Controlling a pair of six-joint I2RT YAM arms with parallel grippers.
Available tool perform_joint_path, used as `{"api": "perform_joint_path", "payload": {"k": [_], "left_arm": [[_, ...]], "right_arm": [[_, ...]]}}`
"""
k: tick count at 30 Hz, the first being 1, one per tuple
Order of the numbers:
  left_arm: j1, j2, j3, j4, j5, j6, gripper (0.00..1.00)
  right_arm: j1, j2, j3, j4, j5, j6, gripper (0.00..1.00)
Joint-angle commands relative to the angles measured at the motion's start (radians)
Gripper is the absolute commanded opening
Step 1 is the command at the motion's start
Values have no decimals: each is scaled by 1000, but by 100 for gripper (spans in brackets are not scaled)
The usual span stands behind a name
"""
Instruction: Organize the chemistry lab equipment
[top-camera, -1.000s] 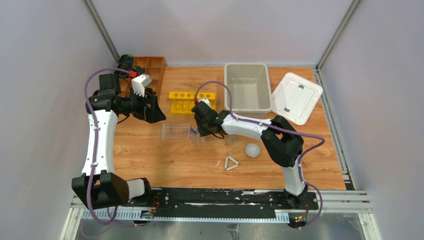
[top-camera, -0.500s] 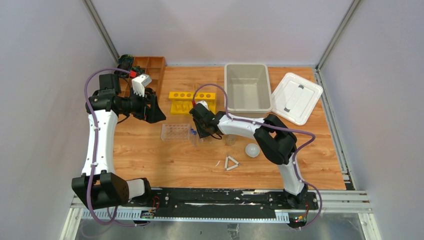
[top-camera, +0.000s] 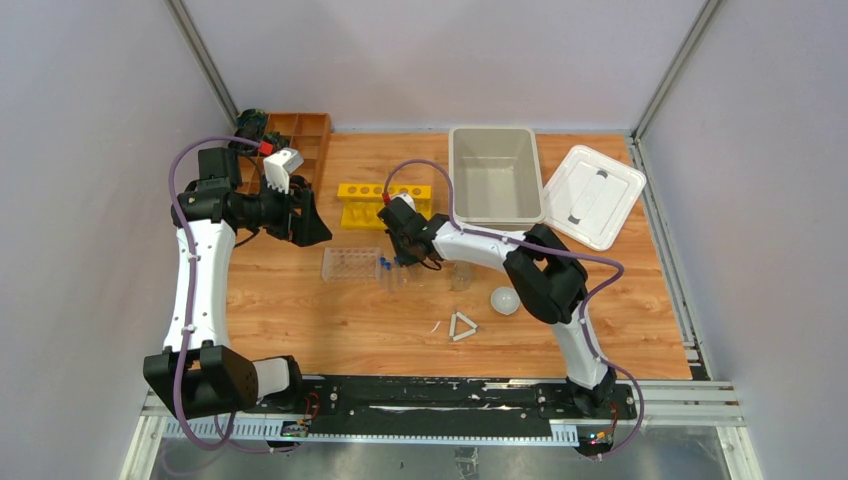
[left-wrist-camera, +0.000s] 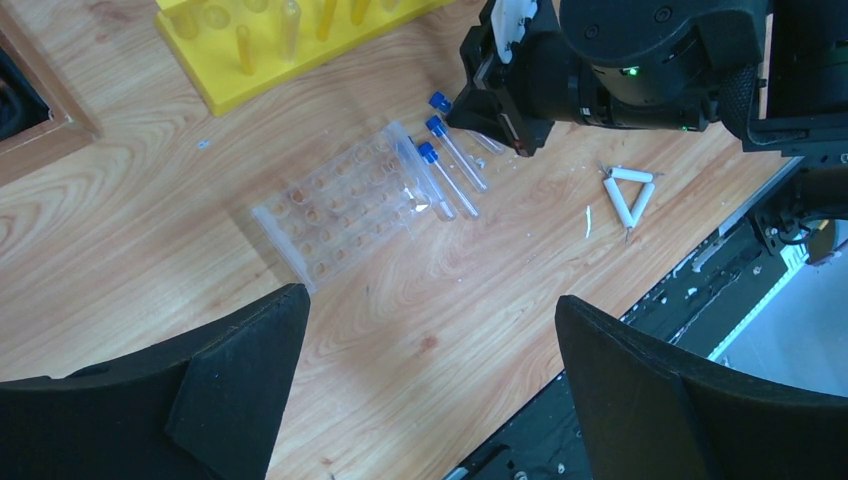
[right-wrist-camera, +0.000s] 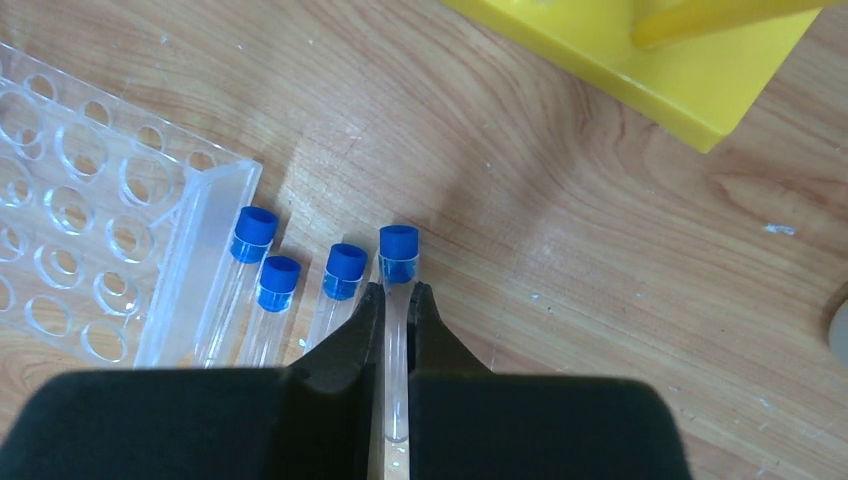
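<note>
Right pincer (right-wrist-camera: 397, 300) is pinching one blue-capped tube (right-wrist-camera: 398, 268) just below its cap, at lower centre of the right wrist view. I cannot tell whether the tube is clearing the table (right-wrist-camera: 620, 260). Three more capped tubes (right-wrist-camera: 345, 275) are lying just left of it, beside the clear tube rack (right-wrist-camera: 80, 150) in the upper left. A yellow rack (right-wrist-camera: 640, 70) is sitting upper right. Left pincer (left-wrist-camera: 428, 300) is hanging spread wide above the clear rack.

No lettering, number or brand mark can be read in any view. The yellow rack (top-camera: 360, 205), the white lid (top-camera: 593, 196) and each blue-capped tube (right-wrist-camera: 399, 245) look plain, though the overhead view may be too coarse for small print.
</note>
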Motion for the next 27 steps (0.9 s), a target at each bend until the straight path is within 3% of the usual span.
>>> {"api": "perform_joint_path", "payload": {"k": [1, 7, 18, 27], "left_arm": [[8, -17, 2, 3, 15, 0, 100], [8, -36, -18, 4, 70, 8, 100], [8, -46, -60, 4, 229, 6, 93], [8, -59, -55, 4, 335, 0, 78]], "right_arm": [[-15, -41, 65, -54, 15, -20, 0], [4, -202, 87, 39, -46, 20, 0], [134, -384, -90, 665, -71, 140, 0], [186, -369, -78, 782, -43, 165, 0]]}}
